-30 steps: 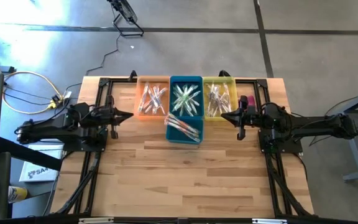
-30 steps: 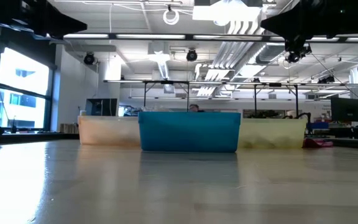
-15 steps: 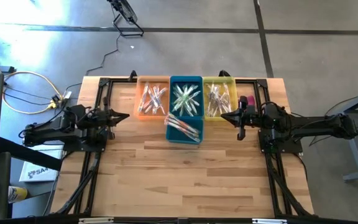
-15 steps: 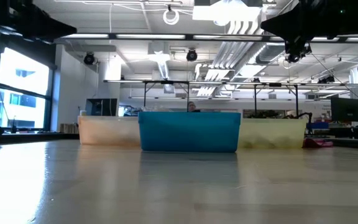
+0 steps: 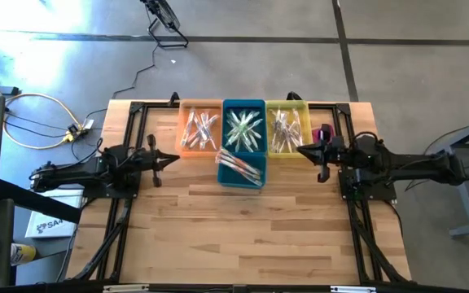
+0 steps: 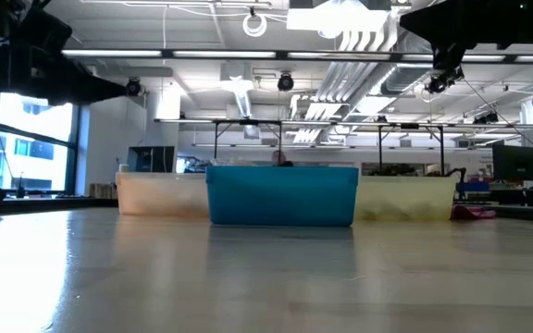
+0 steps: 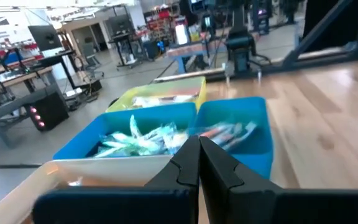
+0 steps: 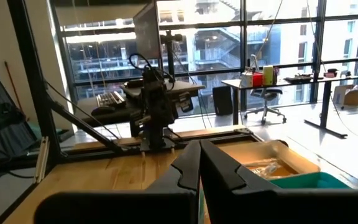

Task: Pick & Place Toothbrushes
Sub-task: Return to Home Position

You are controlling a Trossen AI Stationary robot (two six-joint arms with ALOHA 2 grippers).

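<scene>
The wrapped toothbrushes lie in three bins at the table's far middle: an orange bin [image 5: 199, 129], a blue two-part bin [image 5: 243, 146] and a yellow bin [image 5: 286, 128]. In the left wrist view the toothbrushes [image 7: 143, 138] fill the blue bin's compartments. My left gripper [image 5: 175, 158] hovers left of the bins, pointing at them, fingers shut on nothing [image 7: 199, 149]. My right gripper [image 5: 302, 150] hovers right of the bins near the yellow bin's near corner, also shut and empty [image 8: 199, 150].
A pink thing [image 5: 322, 132] lies by the yellow bin's right side, under the right arm. Black frame rails [image 5: 130, 122] run along the table's left and right sides. Bare wooden tabletop [image 5: 243, 236] spreads from the bins toward the near edge.
My left gripper has come down a little, staying shut. My right gripper has drawn back slightly toward the table's right edge. The bins and toothbrushes have kept still.
</scene>
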